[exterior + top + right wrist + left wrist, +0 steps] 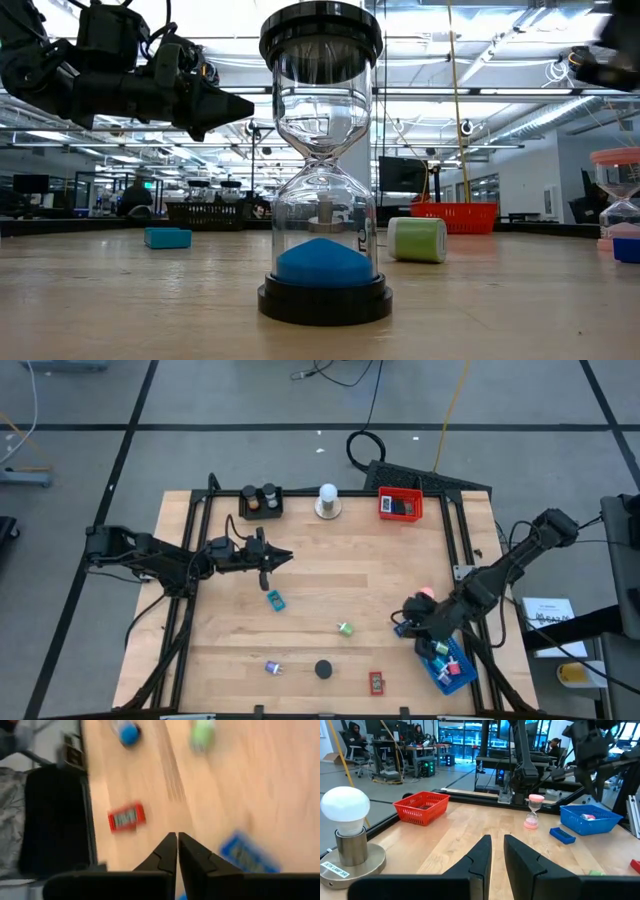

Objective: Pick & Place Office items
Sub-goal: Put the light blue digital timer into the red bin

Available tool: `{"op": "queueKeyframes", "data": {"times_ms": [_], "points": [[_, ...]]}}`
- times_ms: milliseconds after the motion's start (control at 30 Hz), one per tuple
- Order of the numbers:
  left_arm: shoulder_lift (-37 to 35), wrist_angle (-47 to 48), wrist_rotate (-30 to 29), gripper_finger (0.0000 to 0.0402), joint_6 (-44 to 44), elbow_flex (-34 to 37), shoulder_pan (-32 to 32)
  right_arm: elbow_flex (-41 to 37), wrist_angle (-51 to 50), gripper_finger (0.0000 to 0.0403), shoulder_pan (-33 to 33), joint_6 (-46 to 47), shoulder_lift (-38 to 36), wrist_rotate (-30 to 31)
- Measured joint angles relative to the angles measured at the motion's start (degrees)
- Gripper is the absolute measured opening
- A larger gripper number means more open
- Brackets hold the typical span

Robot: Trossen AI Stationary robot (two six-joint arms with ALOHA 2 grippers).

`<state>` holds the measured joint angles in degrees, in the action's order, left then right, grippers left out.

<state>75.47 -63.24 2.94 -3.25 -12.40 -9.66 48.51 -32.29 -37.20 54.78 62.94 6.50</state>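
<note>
Scattered on the pale wooden desk (310,590), left to right: a flat teal-blue rectangle (275,600), a small purple-and-white clip (273,668), a black-capped sand timer with blue sand (322,160), a short green cylinder (345,628), a flat red rectangle (376,682) and a pink sand timer (535,811). The left hand (283,557) hovers above the desk's rear left, fingers nearly pressed together, apparently empty. The right hand (408,622), fingers pressed together and empty, hangs beside the blue plastic tray (450,668).

Open-plan robotics lab — workstations with monitors (427,767), seated people (354,735), glass partitions, ceiling strip lights
</note>
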Motion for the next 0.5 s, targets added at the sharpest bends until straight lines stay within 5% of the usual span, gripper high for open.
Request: {"op": "queueKeyframes", "data": {"times_ms": [300,500], "points": [[0.01,-0.02,0.0,0.0058,-0.42,0.0,0.01,-4.3,27.9,0.0003,13.26,-40.11,0.96,0.96],[0.01,0.0,0.0,0.0058,-7.29,0.0,0.0,-9.65,42.36,0.0003,24.64,-51.22,2.93,0.91]]}}
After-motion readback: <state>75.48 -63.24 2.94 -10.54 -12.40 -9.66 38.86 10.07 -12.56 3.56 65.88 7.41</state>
